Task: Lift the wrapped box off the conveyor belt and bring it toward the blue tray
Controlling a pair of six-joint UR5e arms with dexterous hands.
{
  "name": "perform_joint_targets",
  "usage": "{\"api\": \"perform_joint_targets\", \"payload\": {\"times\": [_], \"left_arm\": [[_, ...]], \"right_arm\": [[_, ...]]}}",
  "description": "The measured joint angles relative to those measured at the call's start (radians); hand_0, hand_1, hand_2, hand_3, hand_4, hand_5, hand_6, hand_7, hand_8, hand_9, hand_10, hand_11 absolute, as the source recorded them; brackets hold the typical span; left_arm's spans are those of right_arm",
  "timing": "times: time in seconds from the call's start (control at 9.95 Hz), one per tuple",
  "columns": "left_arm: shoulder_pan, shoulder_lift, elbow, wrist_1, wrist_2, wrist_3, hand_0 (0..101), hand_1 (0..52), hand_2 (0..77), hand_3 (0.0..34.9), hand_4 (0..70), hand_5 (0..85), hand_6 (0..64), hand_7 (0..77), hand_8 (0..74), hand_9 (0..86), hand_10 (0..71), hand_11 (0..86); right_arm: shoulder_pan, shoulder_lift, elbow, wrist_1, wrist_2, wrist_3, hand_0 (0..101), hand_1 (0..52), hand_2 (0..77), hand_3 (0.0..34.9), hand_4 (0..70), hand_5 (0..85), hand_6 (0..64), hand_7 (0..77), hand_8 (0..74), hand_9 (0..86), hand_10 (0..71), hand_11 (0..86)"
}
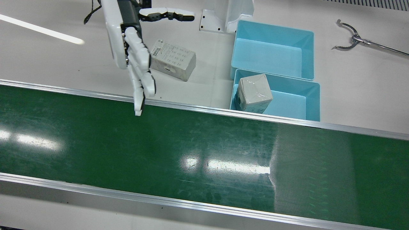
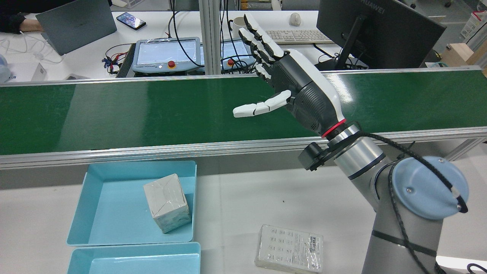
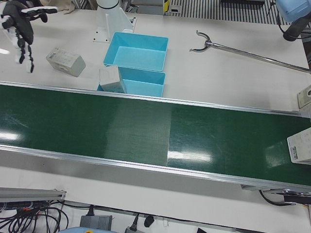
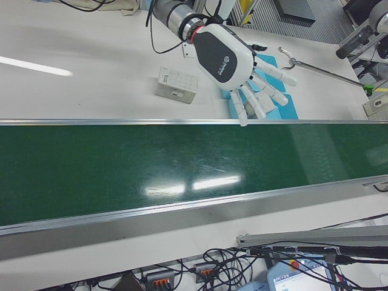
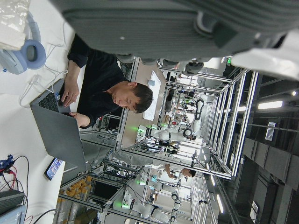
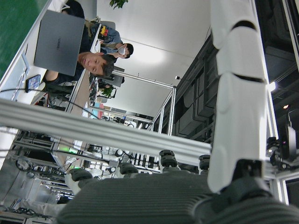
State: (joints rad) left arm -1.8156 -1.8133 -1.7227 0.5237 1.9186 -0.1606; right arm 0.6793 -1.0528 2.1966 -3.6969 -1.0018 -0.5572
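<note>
Lying nearest the robot's base, a thick box (image 2: 290, 248) in clear film rests on the white table, well apart from two blue trays that touch edge to edge. The nearer tray (image 2: 133, 262) shows only bare floor. The farther tray (image 2: 106, 205) sits just beside the belt rail and holds the wrapped box (image 2: 166, 203), a grey cube standing close against the wall facing the thick box. Beyond that, the right hand (image 2: 300, 87) hangs above the green belt (image 2: 152, 110), holding nothing, its fingers (image 2: 262, 40) straight and spread apart. The left hand (image 5: 163, 28) shows only as a dark underside in its own camera, so I cannot tell its state. Past the belt stand a laptop (image 2: 76, 24) and a monitor (image 2: 376, 30)
</note>
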Motion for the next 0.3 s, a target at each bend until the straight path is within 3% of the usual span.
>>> {"api": "perform_joint_targets", "payload": {"times": [0.2, 0.3], "left_arm": [[0.000, 0.000, 0.000, 0.000, 0.000, 0.000, 0, 0.0, 0.5, 0.0, 0.0, 1.1, 0.0, 0.0, 0.0, 0.0, 0.5, 0.0], [0.000, 0.000, 0.000, 0.000, 0.000, 0.000, 0, 0.0, 1.1, 0.0, 0.0, 1.1, 0.0, 0.0, 0.0, 0.0, 0.5, 0.0]], "right_arm": [[0.128, -0.050, -0.015, -0.026, -0.060, 0.068, 48, 16.4, 12.5, 30.7, 0.0, 0.5, 0.0, 2.7, 1.1, 1.6, 0.0, 1.1], [0.164, -0.073, -0.017, -0.028, -0.070, 0.096, 48, 14.2, 7.1, 30.6, 0.0, 0.5, 0.0, 0.5, 0.5, 1.6, 0.0, 1.1]]}}
